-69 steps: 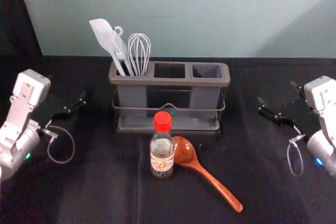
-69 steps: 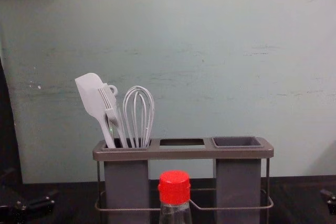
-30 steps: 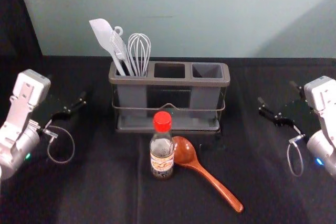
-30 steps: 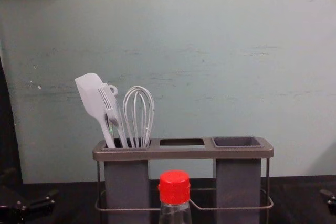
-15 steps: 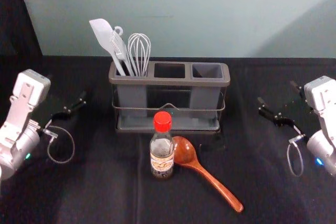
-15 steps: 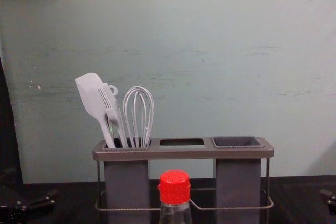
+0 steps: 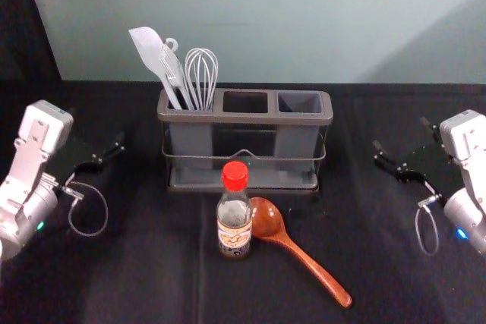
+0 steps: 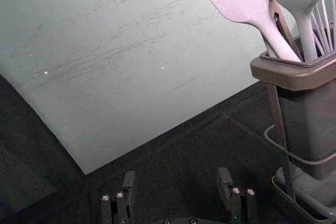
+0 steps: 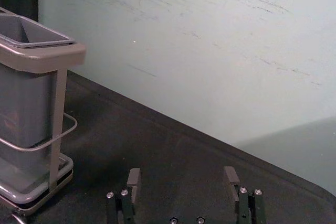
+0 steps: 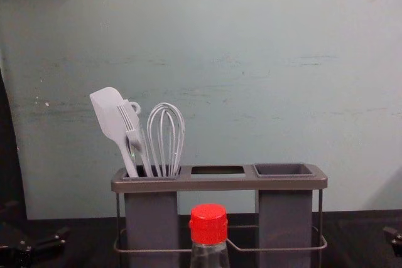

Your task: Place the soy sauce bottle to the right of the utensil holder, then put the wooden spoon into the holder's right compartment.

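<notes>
I have both placements left to make: left gripper [image 8: 177, 174] and right gripper [image 9: 182, 171] hang spread and empty either side, bottle [image 7: 235, 221] before the holder [image 7: 247, 118], spoon [image 7: 290, 245] just beside the bottle.

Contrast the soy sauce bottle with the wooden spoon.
The soy sauce bottle stands upright, while the wooden spoon lies flat. The bottle is clear with a red cap and a printed label; the spoon is plain reddish brown. The bottle is straight-sided below its neck, whereas the spoon has a round bowl and a long, thin handle. Both rest on the dark tabletop in front of the holder.
</notes>
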You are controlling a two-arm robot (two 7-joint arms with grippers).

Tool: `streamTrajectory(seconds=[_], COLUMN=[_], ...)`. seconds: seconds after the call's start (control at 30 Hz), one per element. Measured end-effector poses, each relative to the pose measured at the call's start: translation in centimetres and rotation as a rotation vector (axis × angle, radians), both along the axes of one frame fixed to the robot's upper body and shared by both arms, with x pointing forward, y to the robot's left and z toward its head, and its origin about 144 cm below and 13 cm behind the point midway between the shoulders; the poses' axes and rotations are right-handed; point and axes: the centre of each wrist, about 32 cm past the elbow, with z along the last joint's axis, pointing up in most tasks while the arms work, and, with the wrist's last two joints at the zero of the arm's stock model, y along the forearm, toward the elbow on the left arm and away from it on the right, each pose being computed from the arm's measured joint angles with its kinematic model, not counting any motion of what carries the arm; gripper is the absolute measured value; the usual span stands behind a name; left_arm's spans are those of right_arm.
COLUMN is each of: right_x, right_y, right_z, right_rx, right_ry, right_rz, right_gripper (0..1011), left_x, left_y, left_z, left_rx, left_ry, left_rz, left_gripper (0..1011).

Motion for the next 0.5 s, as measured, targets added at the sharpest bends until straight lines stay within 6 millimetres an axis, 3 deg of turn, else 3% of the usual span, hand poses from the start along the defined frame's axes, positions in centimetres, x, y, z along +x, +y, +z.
streamTrajectory(seconds=[0.5], right_x=[0.0], right_y=[0.0], right_z=[0.0], right_rx=[0.0], right_ry=[0.0], right_rz=[0.0], right_gripper=[1000], left_x=[0.0], left_y=[0.0], left_z=[0.0], left_rx=[0.0], left_ry=[0.0], left_rz=[0.0], left_gripper=[1000])
